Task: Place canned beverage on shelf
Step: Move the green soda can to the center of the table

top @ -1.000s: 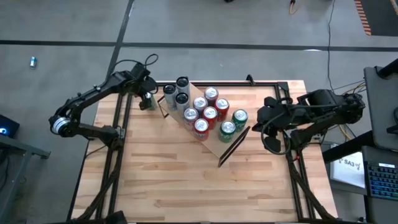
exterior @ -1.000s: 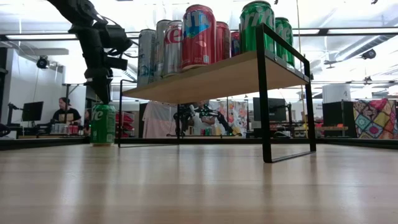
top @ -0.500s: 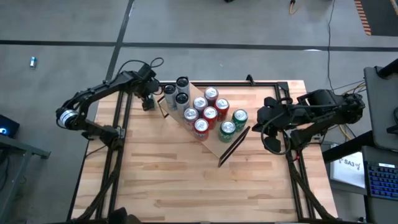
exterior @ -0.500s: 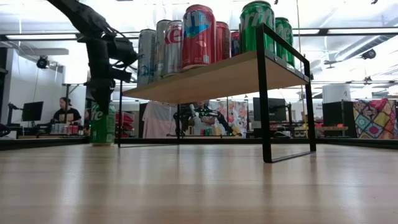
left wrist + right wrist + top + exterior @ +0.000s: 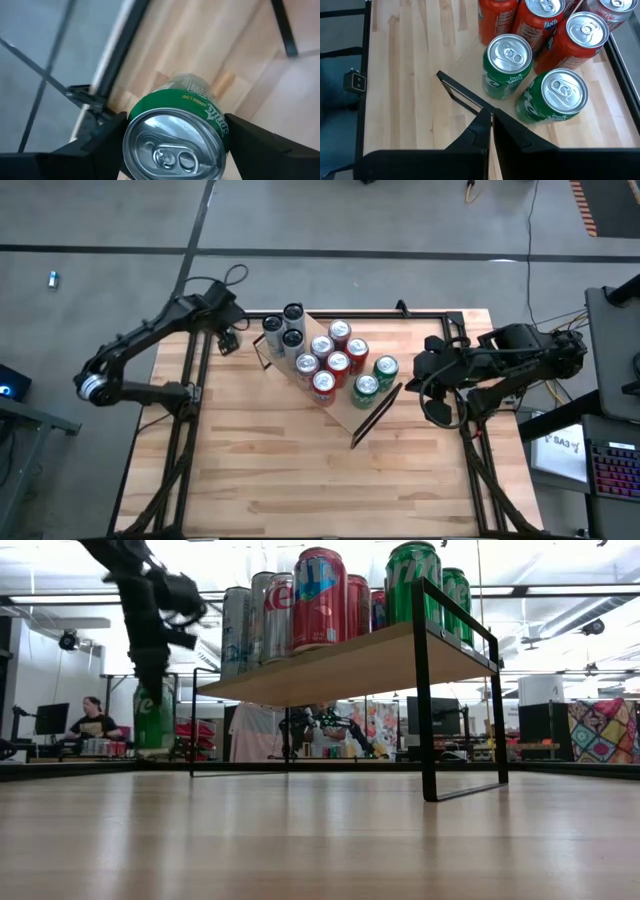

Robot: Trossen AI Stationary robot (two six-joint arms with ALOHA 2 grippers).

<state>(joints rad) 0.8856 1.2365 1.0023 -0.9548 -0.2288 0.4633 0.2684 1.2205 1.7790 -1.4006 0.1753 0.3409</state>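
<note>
A green can hangs a little above the table near its far left corner, with my left gripper shut on it. In the low view the can shows below the gripper, its bottom off the wood. To its right the shelf, a light board on black end frames, stands on the table and carries several upright cans. My right gripper waits shut above the shelf's right end, holding nothing. My left gripper pinches the green can's upper wall, just below the rim, between its two fingers, one on each side. The fingers come from above, slanting down. The can hangs below them, top up, lifted clear of the table.
The table's black rail frame runs close beside the held can. Bare wood fills the table's near half. Two green cans stand at the shelf's right end under my right gripper. Beyond the table a person sits at a desk.
My left gripper has sunk over the green can, taken hold of it and risen again, drifting a little toward the table's left edge. The can, which stood on the table, now hangs clear of it.
</note>
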